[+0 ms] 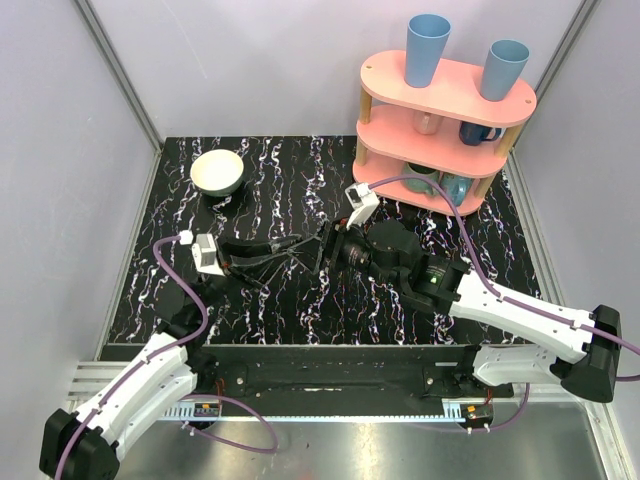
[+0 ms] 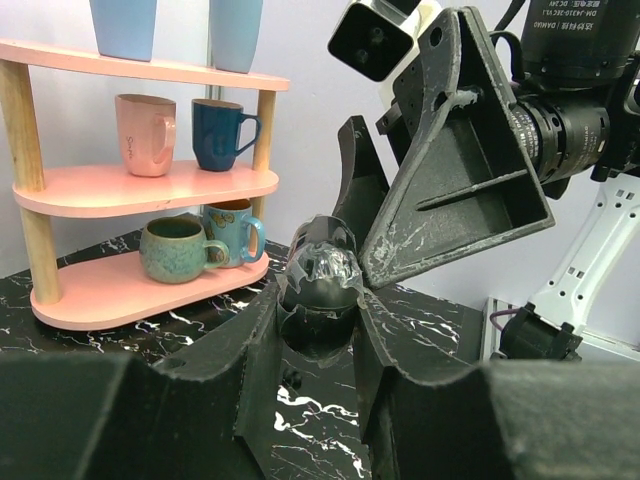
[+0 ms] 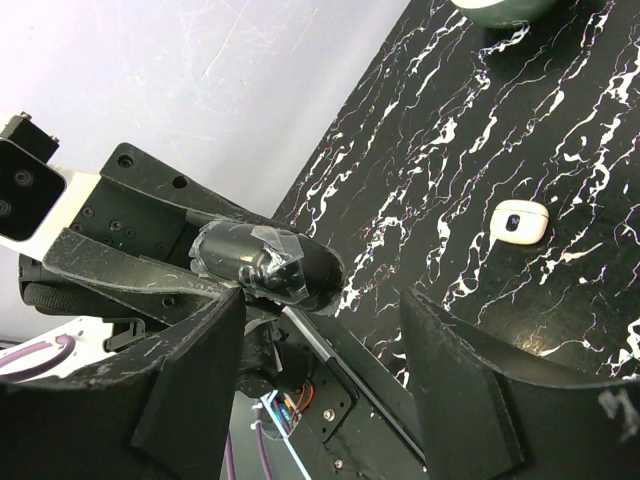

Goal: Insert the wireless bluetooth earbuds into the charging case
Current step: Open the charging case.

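Glossy marble-look table (image 1: pixel 290 310), scuffed matt plastic right fingers (image 3: pixel 470 390)
Smooth cream plastic charging case (image 3: pixel 519 221) at 3 o'clock; pink-painted shelf (image 2: pixel 150 185) on bare wooden posts (image 2: pixel 22 140), glazed mugs (image 2: pixel 175 250)

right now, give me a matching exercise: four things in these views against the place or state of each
1 charging case
2 bowl
3 left gripper
4 right gripper

a jaws open, nothing between
b cream inside, far left corner of the table
c shut on a dark taped object
d white, dark centre, lying apart from both grippers

Pairs: 1-d, 2-b, 3-c, 4-a
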